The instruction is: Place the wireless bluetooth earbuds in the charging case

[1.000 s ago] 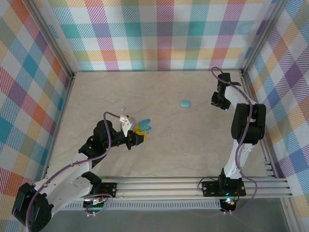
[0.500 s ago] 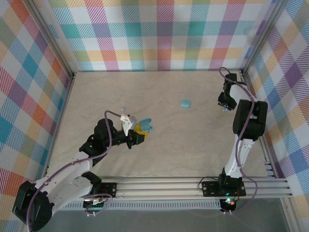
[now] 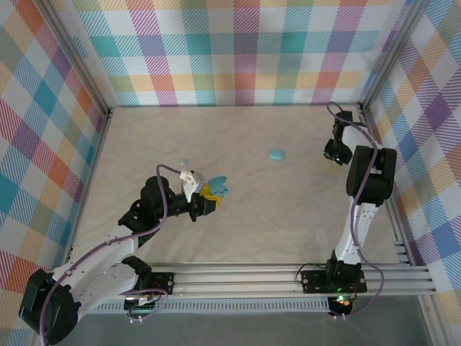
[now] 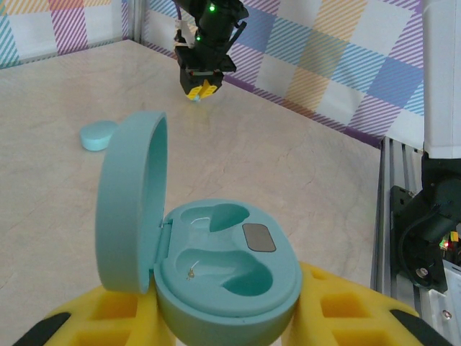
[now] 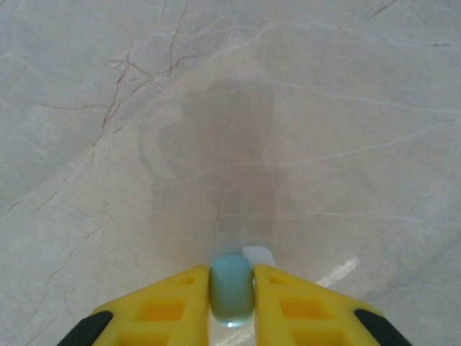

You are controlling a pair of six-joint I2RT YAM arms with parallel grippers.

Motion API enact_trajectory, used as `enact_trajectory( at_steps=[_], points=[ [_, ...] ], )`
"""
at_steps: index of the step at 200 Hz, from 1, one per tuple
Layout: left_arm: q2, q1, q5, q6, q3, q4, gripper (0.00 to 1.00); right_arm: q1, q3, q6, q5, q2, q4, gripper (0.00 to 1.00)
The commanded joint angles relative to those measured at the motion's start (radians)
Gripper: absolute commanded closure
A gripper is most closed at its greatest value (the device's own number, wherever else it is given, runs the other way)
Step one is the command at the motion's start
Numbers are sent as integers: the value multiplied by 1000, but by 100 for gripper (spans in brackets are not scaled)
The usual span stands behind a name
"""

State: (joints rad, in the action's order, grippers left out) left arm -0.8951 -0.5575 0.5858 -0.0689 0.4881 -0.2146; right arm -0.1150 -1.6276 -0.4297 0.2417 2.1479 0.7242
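Observation:
The charging case point(image 4: 227, 267) is pale blue-green and open, its lid point(image 4: 133, 202) raised at the left and both moulded wells bare. My left gripper point(image 4: 227, 321) is shut on its base, holding it above the table at left of centre point(image 3: 214, 189). My right gripper point(image 5: 231, 288) is shut on one tiny pale blue earbud point(image 5: 231, 292), pinched between the yellow fingers just over the marble table. That gripper sits at the back right point(image 3: 332, 154) and appears ahead of the case in the left wrist view point(image 4: 201, 88). Another earbud point(image 3: 184, 162) lies behind the left gripper.
A second pale blue oval case point(image 3: 276, 154) lies shut on the table between the arms, also seen past the lid point(image 4: 98, 135). The plaid wall and aluminium frame post point(image 3: 374, 137) stand close beside the right gripper. A metal rail point(image 4: 383, 216) runs along the right.
The right gripper has shifted a little toward the right wall and the arm has folded more upright. The left arm and the open case have stayed put.

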Motion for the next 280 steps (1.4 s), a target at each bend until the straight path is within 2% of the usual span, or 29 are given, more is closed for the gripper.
enact_trajectory(
  at_steps=[1,54,83,116,148,176,203,219,245,280],
  points=[
    [2,-1,21,-14,31,-15,85,-5,-12,20,-47,17,25,81],
    [1,-1,-2,-14,38,-10,85,3,27,92,-173,-55,54,85],
    [-8,0,-45,-14,47,4,86,59,99,123,-269,-151,79,86],
    [-8,0,-86,-21,51,18,86,215,228,128,-392,-269,119,86],
    [13,1,-108,-23,45,41,86,411,255,174,-550,-281,208,87],
    [57,0,-132,-27,34,65,86,544,227,323,-752,-237,241,87],
    [114,0,-169,-22,4,69,86,604,170,502,-836,-158,283,87],
    [139,0,-179,-15,-12,73,86,622,139,608,-816,-114,293,87],
    [138,0,-175,-30,-6,88,86,626,73,721,-680,-34,305,86],
    [87,-1,-143,-58,33,122,86,617,14,758,-530,7,290,69]
  ],
)
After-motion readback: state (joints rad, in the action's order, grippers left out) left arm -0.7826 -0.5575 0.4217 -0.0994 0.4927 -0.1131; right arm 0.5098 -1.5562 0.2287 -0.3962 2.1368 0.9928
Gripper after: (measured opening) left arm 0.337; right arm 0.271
